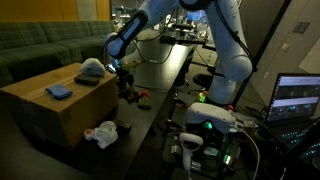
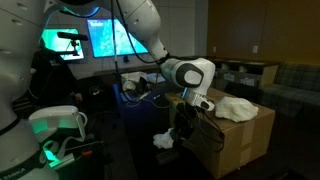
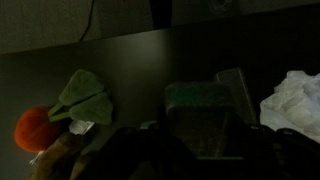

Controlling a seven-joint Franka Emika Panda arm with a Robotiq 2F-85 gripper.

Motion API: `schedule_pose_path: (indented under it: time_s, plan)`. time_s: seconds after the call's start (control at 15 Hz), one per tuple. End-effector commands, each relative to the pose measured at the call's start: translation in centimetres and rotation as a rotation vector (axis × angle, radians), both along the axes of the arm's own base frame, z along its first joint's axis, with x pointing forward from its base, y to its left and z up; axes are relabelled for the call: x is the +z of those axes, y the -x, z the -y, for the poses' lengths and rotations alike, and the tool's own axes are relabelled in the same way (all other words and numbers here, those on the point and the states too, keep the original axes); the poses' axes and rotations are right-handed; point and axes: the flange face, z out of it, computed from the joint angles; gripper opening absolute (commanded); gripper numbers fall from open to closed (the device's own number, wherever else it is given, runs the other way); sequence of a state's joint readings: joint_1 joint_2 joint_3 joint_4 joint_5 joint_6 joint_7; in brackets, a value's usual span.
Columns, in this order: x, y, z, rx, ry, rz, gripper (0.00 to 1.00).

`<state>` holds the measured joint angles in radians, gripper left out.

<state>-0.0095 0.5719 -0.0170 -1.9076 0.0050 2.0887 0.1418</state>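
Wrist view is dim: a green block (image 3: 200, 100) is near the centre, against a dark surface, with a white cloth (image 3: 295, 100) at its 3 o'clock and a green rag (image 3: 85, 95) at its 9 o'clock. An orange ball (image 3: 30, 128) lies just beside the rag, toward 8 o'clock. A dark shape fills the 6 o'clock edge of that view, with the block just above it. Whether anything touches the block I cannot tell. In an exterior view the gripper (image 1: 126, 88) hangs low and points down, just beside the 3 o'clock side of a cardboard box (image 1: 60, 115). A pale blue cloth (image 1: 92, 68) and a blue cloth (image 1: 60, 92) lie on the box top. The white cloth (image 1: 100, 133) lies on the dark surface at the gripper's 7 o'clock. In an exterior view the gripper (image 2: 185, 125) is at the box's (image 2: 240, 140) 9 o'clock, with the white cloth (image 2: 163, 140) near it at 8 o'clock. Its jaws are dark and small in every view, but they stand partly open; I cannot tell whether they hold anything
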Motion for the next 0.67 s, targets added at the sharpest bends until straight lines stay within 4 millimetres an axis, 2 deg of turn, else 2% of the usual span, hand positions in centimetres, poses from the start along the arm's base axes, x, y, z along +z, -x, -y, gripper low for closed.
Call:
schedule_pose_path:
  time_s: [0.0,0.33,0.6]
  plan:
    - [-1.5,1.0,0.3,-0.056,0.066,0.058,0.32]
    - [-3.7,4.3,1.6,-0.125,0.116,0.036,0.32]
    - [-4.5,6.6,0.9,-0.109,0.078,0.031,0.32]
